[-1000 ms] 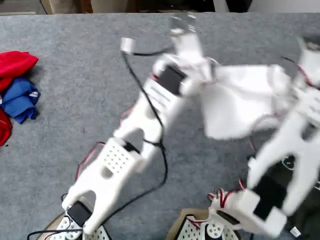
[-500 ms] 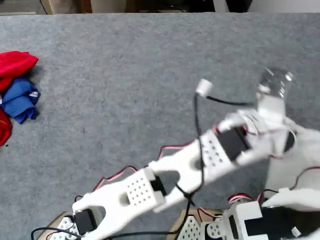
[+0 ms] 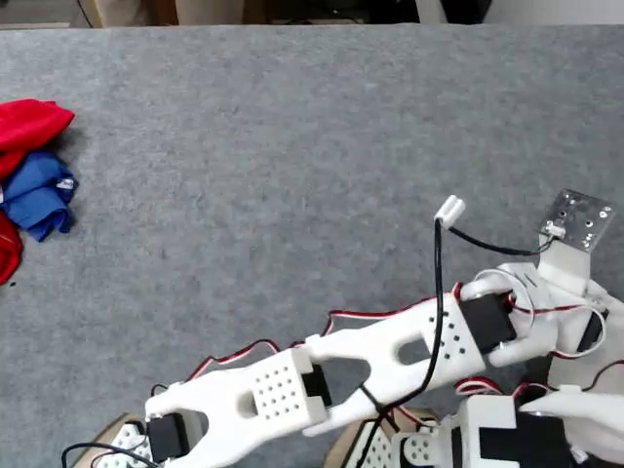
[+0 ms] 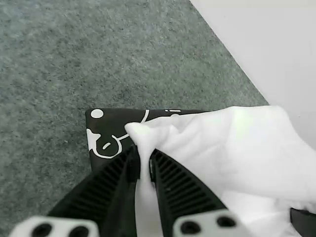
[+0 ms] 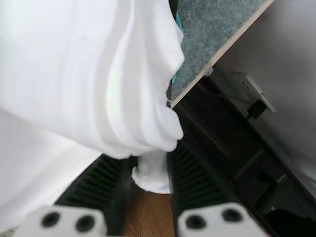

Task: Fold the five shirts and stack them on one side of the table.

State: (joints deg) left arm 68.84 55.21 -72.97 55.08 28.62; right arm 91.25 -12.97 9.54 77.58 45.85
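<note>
In the left wrist view my left gripper is shut on a bunched fold of a white shirt, just above a folded black shirt with white print near the table's edge. In the right wrist view my right gripper is shut on another thick fold of the white shirt, beside the table's edge. From the high view the left arm stretches low across the front to the front right corner. A red shirt and a blue shirt lie crumpled at the far left edge.
The grey carpeted table lies bare across its middle and back. The right arm's base sits at the front right, close under the left arm. Beyond the table edge there are dark gear and cables.
Both grippers carried the white shirt from the back middle of the table down to the front right corner. The left arm swung right and low across the front.
</note>
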